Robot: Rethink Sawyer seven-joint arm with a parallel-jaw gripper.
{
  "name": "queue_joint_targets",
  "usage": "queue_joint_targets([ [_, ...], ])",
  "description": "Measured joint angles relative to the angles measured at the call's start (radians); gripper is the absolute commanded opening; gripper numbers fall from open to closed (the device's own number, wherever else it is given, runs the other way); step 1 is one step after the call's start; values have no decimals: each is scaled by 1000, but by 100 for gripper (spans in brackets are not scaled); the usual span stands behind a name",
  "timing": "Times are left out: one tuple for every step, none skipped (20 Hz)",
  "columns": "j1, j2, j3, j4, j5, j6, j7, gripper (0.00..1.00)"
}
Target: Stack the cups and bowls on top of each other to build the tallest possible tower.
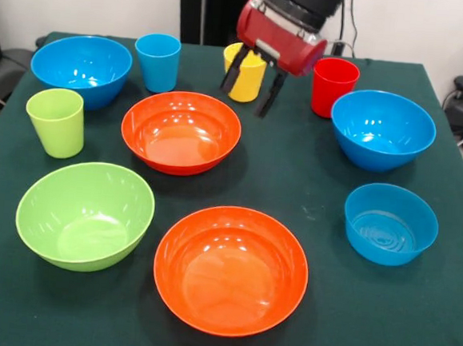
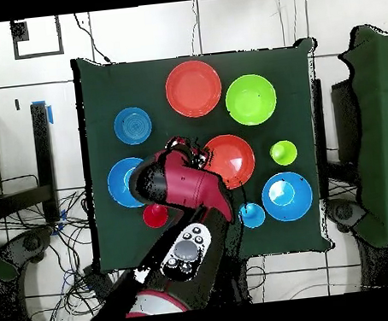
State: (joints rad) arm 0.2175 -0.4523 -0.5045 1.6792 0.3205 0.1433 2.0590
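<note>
High over the middle of the table (image 1: 310, 187), the gripper (image 1: 252, 82) hung open well short of the yellow cup (image 1: 245, 71), fingers not touching it. Nothing was stacked yet, so probably the first pick; next it'd need to drop lower and squeeze.

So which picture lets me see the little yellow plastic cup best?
The front view. There the little yellow plastic cup stands upright at the far side of the table, behind the open gripper's black fingers. In the overhead view the red arm hides it completely.
</note>
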Motion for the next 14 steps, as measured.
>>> queue_joint_targets([
  [2,26,-1,-26,14,0,0,100],
  [4,36,-2,-36,19,0,0,100],
  [5,45,-2,-44,23,0,0,100],
  [6,49,-3,-48,24,0,0,100],
  [8,64,-5,-63,32,1,0,100],
  [10,73,-7,-71,36,1,0,100],
  [12,77,-8,-75,37,2,0,100],
  [16,88,-12,-86,41,5,0,100],
  [20,93,-15,-91,43,7,0,100],
  [23,96,-17,-95,44,9,0,100],
  [26,98,-19,-97,44,11,0,100],
  [29,100,-22,-100,45,12,0,100],
  [34,103,-26,-104,45,15,0,100],
  [41,106,-34,-110,47,21,0,100],
])
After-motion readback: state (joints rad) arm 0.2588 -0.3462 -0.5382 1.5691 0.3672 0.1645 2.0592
